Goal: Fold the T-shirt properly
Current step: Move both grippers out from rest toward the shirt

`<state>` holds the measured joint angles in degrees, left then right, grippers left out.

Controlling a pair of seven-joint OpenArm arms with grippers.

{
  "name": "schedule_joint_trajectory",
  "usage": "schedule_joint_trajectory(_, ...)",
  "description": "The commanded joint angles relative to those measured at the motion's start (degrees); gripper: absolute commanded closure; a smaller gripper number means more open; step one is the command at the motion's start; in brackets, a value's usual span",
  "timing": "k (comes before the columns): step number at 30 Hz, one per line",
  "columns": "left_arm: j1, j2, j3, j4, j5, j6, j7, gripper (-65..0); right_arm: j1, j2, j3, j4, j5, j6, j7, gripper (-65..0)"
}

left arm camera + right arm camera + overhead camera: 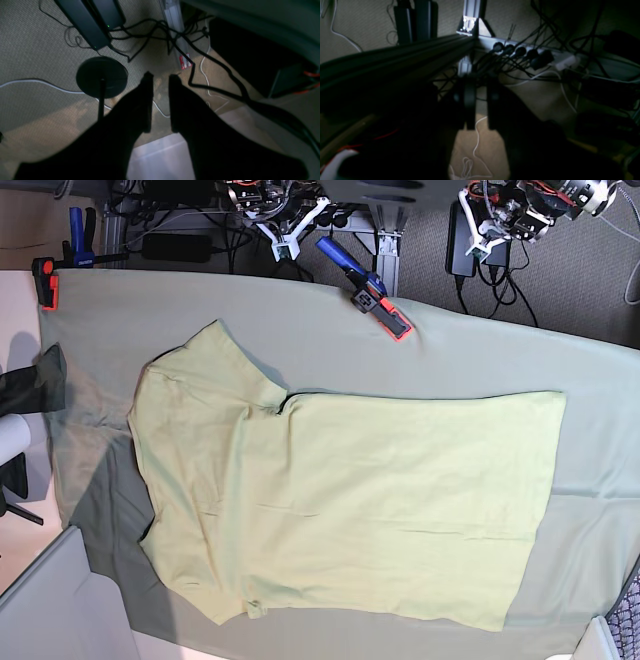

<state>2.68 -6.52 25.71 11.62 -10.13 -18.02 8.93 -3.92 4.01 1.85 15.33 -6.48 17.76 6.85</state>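
Note:
The pale yellow-green T-shirt (350, 500) lies spread flat on the grey-green table cloth (300, 330), neck to the left and hem to the right, both sleeves out. No tag shows. My left gripper (480, 235) is beyond the table's far edge at the upper right. In the left wrist view, the left gripper (161, 76) hangs over carpet, jaws a narrow gap apart and empty. My right gripper (288, 238) is beyond the far edge at upper centre-left. In the right wrist view, the right gripper (481, 85) is also slightly apart and empty.
A blue and orange clamp (372, 298) pins the cloth at the far edge, and an orange clamp (45, 285) at the far left corner. Below the arms are cables, a round black stand base (101, 76) and a power strip (520, 52).

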Motion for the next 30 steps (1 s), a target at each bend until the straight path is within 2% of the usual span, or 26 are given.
schedule_joint_trajectory(1, 0.44, -0.15, 0.09, 0.81, -0.07, -0.61, -0.61, -15.1, -0.44, 0.61, -0.07, 0.33, -0.13, 1.7, 0.61, -9.0)
schedule_joint_trajectory(7, 3.13, -0.17, 0.09, 5.18, 2.34, -0.63, -1.27, -15.1, -1.92, 1.25, -0.07, 0.7, -0.15, 1.75, 0.63, -8.9)
schedule_joint_trajectory(12, 6.27, -0.76, -0.07, 10.32, 2.21, -0.63, -1.22, -15.1, -6.29, 2.14, -0.07, 4.7, -0.13, 1.81, 0.63, -8.9)
schedule_joint_trajectory(17, 11.3, -1.73, -6.34, 18.03, 2.03, -0.79, -3.65, -15.1, -13.66, 4.35, -0.07, 13.31, 1.49, 2.89, 0.63, -8.9)
schedule_joint_trajectory(19, 13.79, -1.97, -10.56, 22.1, 1.92, -4.61, -4.04, -15.0, -17.03, 5.55, -0.07, 17.88, 4.33, 3.69, 0.61, -8.9)
schedule_joint_trajectory(25, 21.53, -2.08, -23.04, 36.3, -4.17, -20.79, -3.96, -15.0, -27.87, 9.73, -0.04, 33.31, 11.58, 3.69, 0.59, -8.9)
schedule_joint_trajectory(26, 22.91, -2.08, -24.5, 38.84, -5.29, -21.98, -3.74, -15.0, -29.7, 10.56, -0.04, 36.02, 12.66, 3.69, 0.59, -8.9)
schedule_joint_trajectory(30, 28.2, -2.23, -28.57, 49.16, -9.86, -21.98, -0.28, -15.1, -37.55, 14.38, -0.04, 47.8, 17.86, 3.78, 0.39, -8.9)
